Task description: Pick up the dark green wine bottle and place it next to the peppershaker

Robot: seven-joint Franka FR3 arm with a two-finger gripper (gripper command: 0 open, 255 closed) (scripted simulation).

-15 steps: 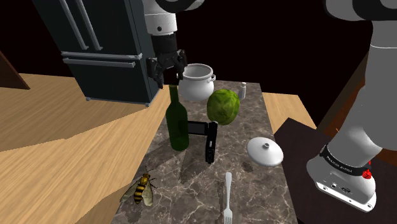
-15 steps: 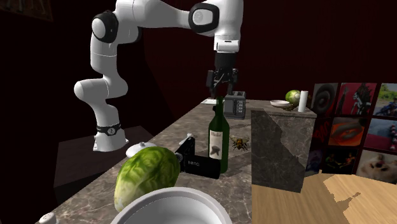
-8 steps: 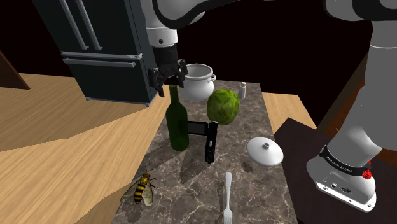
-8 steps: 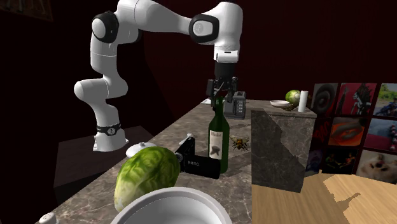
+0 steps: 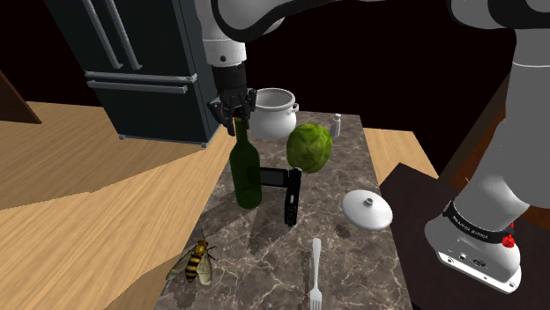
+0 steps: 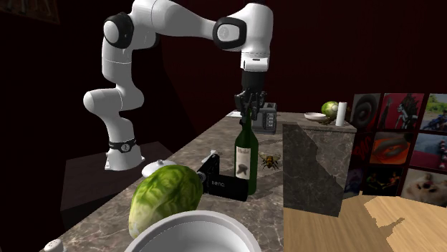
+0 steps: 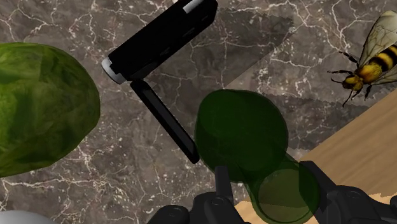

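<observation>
Gripper (image 5: 238,114) narrow, not yet clamped — straddled the upright neck of the dark green wine bottle (image 5: 245,172), straight below; peppershaker (image 5: 337,123) out of the wrist view.

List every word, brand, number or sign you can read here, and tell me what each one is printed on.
"BenQ": white lettering on the side of the black camcorder, lying beside the wine bottle.
Wine bottle: pale label with a dark picture, any text too small to read.
Black band round the arm's base: white lettering, too small to read.
Posters on the wall: pictures, no legible words.
</observation>
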